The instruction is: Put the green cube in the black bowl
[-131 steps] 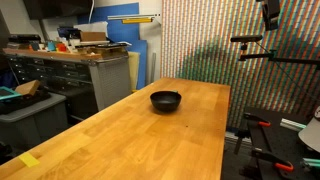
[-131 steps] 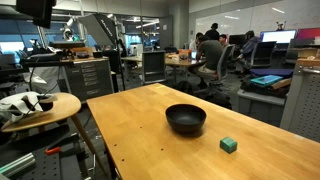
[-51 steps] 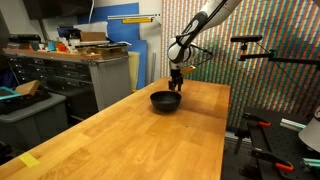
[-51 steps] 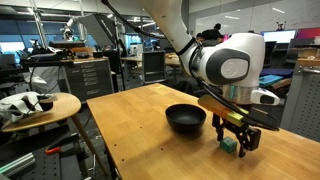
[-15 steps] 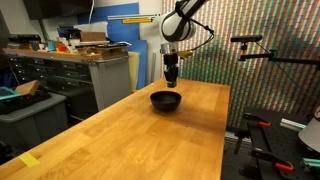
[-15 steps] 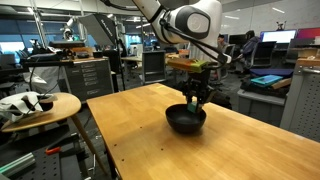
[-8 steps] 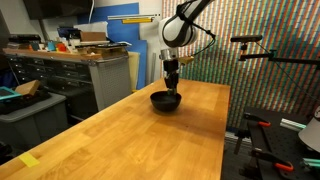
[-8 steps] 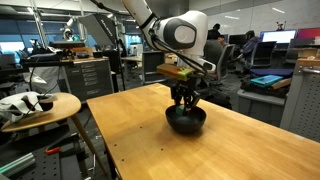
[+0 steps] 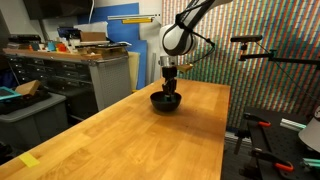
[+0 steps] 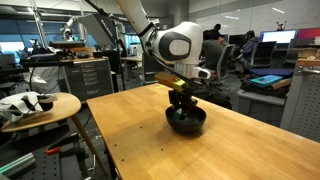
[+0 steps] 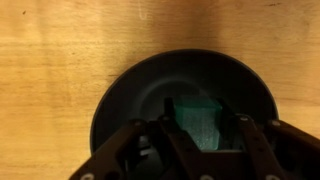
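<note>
In the wrist view the green cube (image 11: 200, 126) sits between the two dark fingers of my gripper (image 11: 197, 108), directly over the inside of the black bowl (image 11: 108, 103). The jaws are opening around the cube. In both exterior views the gripper (image 9: 170, 90) (image 10: 182, 105) points straight down into the black bowl (image 9: 160, 102) (image 10: 192, 128), which stands on the wooden table (image 9: 150, 140) (image 10: 135, 130). The fingers and bowl wall partly hide the cube in both of those views. Whether the cube touches the bowl's floor I cannot tell.
A round side table (image 10: 45, 108) with a white object stands off the table's edge. Grey cabinets (image 9: 95, 70) and a tripod arm (image 9: 255, 42) flank the far end. People sit at desks (image 10: 215, 50) behind.
The gripper has come down and carried the green cube from the table beside the bowl to inside its rim. The bowl has not moved.
</note>
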You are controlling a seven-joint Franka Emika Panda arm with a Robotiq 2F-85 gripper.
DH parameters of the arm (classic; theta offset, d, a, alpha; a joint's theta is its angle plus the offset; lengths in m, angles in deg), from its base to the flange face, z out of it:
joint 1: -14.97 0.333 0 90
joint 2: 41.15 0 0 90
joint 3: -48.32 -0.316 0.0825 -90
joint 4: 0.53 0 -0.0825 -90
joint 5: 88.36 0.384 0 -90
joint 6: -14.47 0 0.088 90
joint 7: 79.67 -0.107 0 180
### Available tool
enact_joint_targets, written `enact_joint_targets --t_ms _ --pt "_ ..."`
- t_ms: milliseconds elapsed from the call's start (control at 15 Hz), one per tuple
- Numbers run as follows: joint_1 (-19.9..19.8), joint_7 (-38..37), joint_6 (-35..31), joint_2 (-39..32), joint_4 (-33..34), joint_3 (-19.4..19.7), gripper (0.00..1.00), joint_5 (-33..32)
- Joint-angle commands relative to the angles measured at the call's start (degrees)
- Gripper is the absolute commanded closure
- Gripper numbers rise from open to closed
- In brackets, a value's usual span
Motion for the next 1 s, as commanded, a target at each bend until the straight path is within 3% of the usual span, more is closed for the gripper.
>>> enact_joint_targets --t_ms 0,200,267,933 --pt "-0.55 0.18 -2.02 0.86 -0.94 -1.12 0.26 1.26" --pt "-0.61 0.25 -1.99 1.98 -1.13 -1.46 0.03 1.42" --pt "-0.51 0.13 -1.90 2.56 -1.17 -1.52 0.00 1.38" --pt "0.45 -0.48 9.84 13.66 -0.01 -0.91 0.00 0.14"
